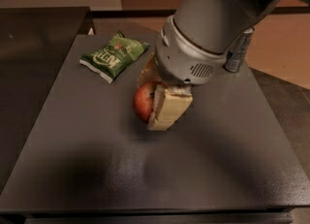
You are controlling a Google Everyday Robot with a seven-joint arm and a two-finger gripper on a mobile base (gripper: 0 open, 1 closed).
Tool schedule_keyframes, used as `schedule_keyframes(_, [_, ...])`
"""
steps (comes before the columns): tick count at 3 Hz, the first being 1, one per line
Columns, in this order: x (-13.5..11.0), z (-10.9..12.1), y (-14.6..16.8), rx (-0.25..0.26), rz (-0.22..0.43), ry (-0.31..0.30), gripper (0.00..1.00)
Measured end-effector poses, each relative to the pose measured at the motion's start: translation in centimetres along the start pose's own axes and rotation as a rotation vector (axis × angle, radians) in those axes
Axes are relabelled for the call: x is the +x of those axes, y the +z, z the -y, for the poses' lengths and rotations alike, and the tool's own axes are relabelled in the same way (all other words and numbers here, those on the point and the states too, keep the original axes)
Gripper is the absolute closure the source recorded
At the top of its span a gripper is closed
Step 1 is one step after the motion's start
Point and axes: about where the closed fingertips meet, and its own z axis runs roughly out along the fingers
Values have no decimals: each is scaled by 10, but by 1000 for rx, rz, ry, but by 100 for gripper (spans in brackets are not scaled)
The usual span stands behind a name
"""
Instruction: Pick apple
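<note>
gripper (154, 103) low over the middle of the dark tabletop (97, 160), hanging from the wide grey wrist (193, 48) in the upper right of the view; closed in on the apple (144, 101), with one pale, blocky finger (170, 109) pressed against its 3 o'clock side and the other only partly seen behind the fruit toward 12 o'clock; gap between the two no wider than the apple itself. red apple with yellowish flecks, clamped near the table's centre, its 9 o'clock half bare and turned to the camera; cannot tell whether resting on the surface or raised just off it. green snack bag (114, 56) lying flat at 11 o'clock from the apple, well apart from it. drinks can (238, 49) upright at 2 o'clock, near the far right edge, partly hidden behind the wrist
</note>
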Motion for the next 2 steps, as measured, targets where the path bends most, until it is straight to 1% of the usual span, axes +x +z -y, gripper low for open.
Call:
schedule_keyframes(1, [-24,8,-36,45,19,-28,100])
schedule_keyframes(2, [-24,7,-37,47,19,-29,100])
